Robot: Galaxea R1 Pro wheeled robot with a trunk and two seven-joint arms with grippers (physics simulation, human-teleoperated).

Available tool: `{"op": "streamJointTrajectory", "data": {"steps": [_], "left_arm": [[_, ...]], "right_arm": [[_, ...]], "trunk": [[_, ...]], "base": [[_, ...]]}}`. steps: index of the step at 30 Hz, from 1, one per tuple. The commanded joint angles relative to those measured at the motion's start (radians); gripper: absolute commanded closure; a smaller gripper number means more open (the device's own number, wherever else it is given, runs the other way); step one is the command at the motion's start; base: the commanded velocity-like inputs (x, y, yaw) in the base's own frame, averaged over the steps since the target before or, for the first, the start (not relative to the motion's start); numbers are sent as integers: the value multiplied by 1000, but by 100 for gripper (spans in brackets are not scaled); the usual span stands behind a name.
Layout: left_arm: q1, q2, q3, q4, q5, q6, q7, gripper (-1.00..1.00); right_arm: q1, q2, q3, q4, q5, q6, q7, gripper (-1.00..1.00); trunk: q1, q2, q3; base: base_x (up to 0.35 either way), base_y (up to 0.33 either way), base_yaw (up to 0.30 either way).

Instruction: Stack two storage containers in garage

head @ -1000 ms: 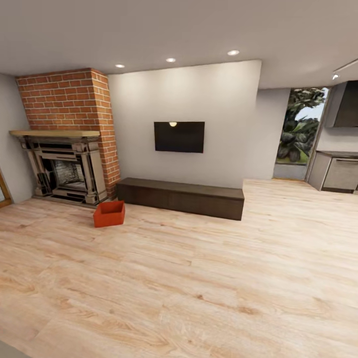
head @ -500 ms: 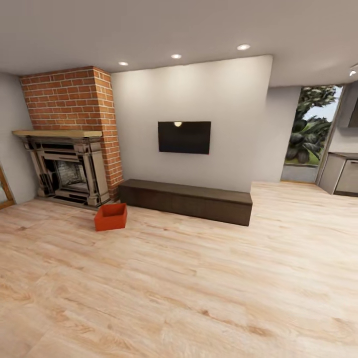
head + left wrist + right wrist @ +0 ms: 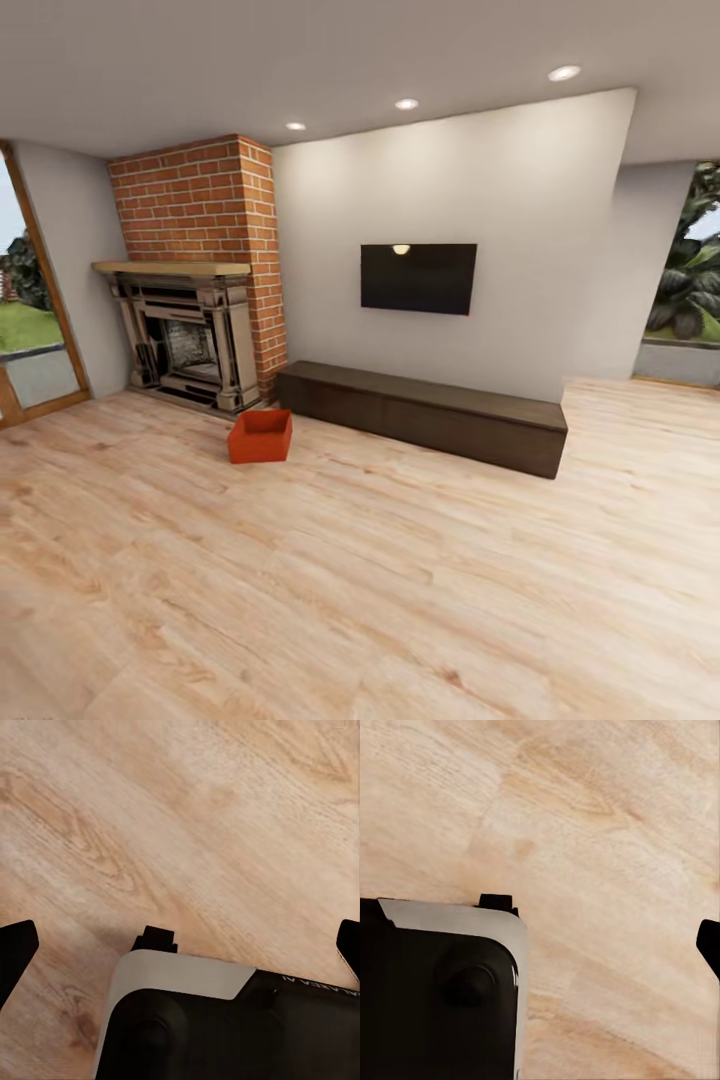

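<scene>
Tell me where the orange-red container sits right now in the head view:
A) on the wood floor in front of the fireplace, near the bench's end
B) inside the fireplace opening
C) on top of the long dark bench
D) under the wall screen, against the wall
A: the orange-red container rests on the wood floor, just in front of the fireplace and beside the near end of the dark bench.

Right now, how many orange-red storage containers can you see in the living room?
1. One storage container sits on the wood floor, in front of the brick fireplace and near the dark bench end. The second may be nested inside or elsewhere.
</scene>
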Motion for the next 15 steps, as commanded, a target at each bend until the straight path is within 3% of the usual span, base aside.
{"op": "streamJointTrajectory", "data": {"steps": [1, 7, 15], "left_arm": [[-1, 0, -7, 1, 8, -3, 2, -100], [-1, 0, -7, 1, 8, -3, 2, -100], [-1, 0, -7, 1, 8, -3, 2, -100]], "right_arm": [[-1, 0, 9, 3, -7, -4, -1, -100], [-1, 0, 8, 3, -7, -4, 1, -100], [-1, 1, 7, 2, -7, -4, 3, -100]], "trunk": [[1, -1, -1], [1, -1, -1], [1, -1, -1]], "base": [[322, 0, 267], [322, 0, 221], [322, 0, 31]]}}
